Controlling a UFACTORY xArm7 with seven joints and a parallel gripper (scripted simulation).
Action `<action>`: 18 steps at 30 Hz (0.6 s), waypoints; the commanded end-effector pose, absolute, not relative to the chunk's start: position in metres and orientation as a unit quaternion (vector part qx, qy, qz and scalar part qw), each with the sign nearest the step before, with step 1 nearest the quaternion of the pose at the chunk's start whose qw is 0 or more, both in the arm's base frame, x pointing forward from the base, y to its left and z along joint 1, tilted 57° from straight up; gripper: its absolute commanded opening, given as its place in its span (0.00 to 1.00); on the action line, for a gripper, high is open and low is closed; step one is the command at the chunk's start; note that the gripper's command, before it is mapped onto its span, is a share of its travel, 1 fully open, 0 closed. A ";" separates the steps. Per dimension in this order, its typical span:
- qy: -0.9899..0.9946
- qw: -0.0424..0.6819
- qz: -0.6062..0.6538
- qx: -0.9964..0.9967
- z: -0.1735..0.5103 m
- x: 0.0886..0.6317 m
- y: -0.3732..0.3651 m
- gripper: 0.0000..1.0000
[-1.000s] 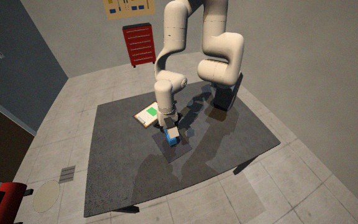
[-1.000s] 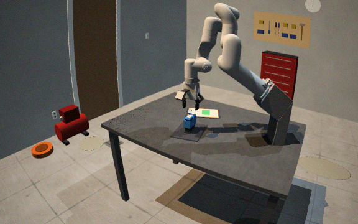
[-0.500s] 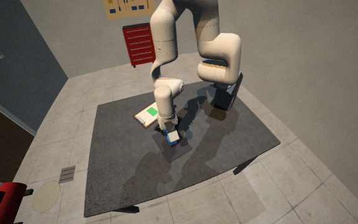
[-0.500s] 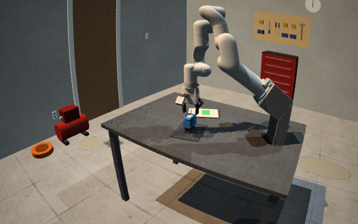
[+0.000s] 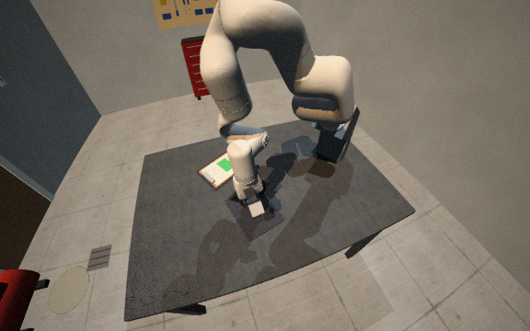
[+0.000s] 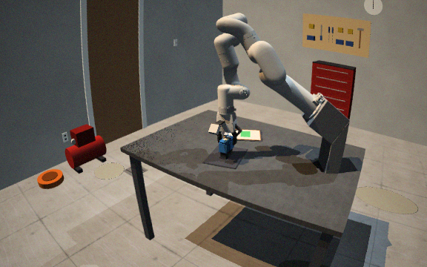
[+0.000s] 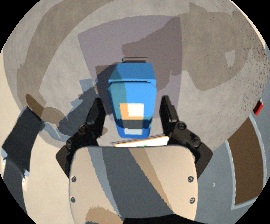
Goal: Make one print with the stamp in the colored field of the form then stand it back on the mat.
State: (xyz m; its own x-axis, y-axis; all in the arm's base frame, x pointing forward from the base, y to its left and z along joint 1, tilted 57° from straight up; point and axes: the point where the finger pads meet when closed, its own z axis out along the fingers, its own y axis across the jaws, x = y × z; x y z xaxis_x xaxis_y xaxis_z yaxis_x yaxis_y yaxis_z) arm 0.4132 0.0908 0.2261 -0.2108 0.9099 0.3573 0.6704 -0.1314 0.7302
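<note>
Your form (image 6: 251, 135) lies toward the table's (image 6: 169, 141) far edge, green field (image 6: 246, 134) unmarked. Just nearer, the stamp (image 6: 225, 144) stands upright on the mat (image 6: 213, 159), mid-table. Your gripper (image 7: 134, 137) is down around the stamp, fingers wide on either side, gripping nothing. Arm base (image 6: 330, 148) sits by the right edge.

Matt speckled dark table top (image 6: 184, 130), smooth matt blue stamp (image 6: 226, 144), glossy cream arm casing (image 5: 228, 60)
</note>
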 end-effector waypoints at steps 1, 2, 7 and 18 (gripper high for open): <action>0.628 0.161 0.453 0.612 0.218 0.428 0.097 0.87; 0.628 0.161 0.453 0.612 0.218 0.428 0.097 0.87; 0.628 0.161 0.453 0.612 0.218 0.429 0.097 0.87; 0.628 0.161 0.453 0.612 0.218 0.429 0.097 0.27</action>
